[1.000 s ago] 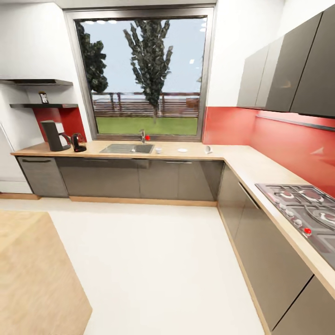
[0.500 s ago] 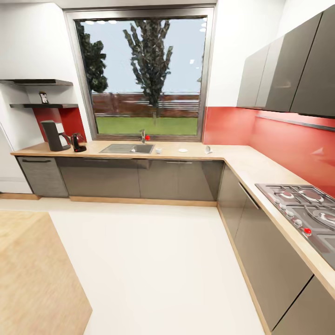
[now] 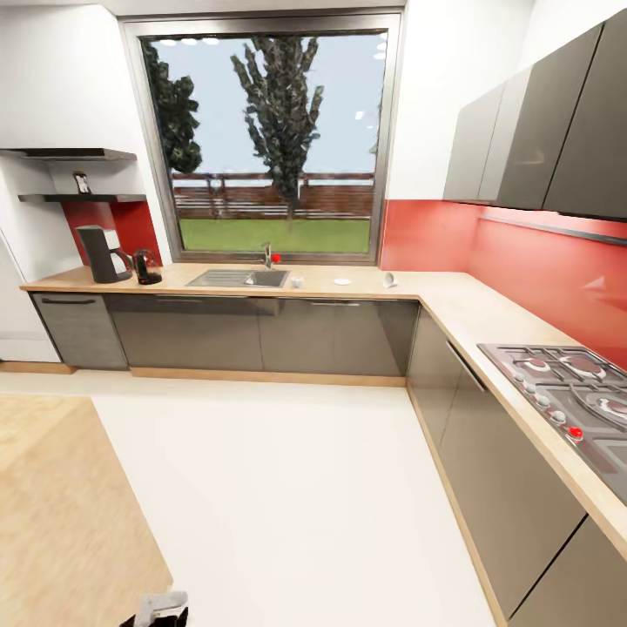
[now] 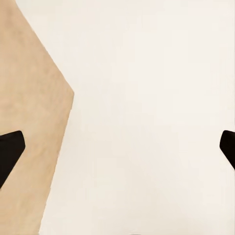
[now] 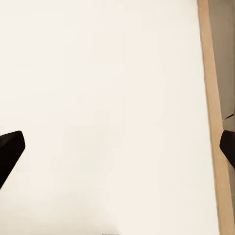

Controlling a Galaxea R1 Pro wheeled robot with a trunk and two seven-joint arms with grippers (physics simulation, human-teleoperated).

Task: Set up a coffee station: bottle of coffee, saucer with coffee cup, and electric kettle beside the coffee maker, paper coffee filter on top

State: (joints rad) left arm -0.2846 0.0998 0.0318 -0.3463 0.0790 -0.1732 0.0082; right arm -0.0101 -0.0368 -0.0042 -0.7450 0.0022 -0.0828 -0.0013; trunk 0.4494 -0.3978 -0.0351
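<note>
Head view: one wood-grain tabletop [image 3: 366,282]; one dark coffee maker [image 3: 99,253] at its left end, one glass kettle [image 3: 145,267] just beside; one cup [image 3: 297,281], one saucer [image 3: 342,281], one filter [image 3: 388,279] right of the sink [image 3: 237,278]; one jar [image 3: 82,183] on the lower shelf [image 3: 80,198]; left tool [image 3: 161,608] newly visible at bottom edge; both tools' fingers [image 4: 10,152] [image 5: 10,152] spread apart over white floor [image 3: 287,488].

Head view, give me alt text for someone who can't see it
An L-shaped kitchen countertop under a big window, seen from across a white floor. At its far left stand the coffee maker and electric kettle, with the bottle of coffee on the kitchen shelf above; the coffee cup, saucer and paper coffee filter lie right of the sink.
</note>
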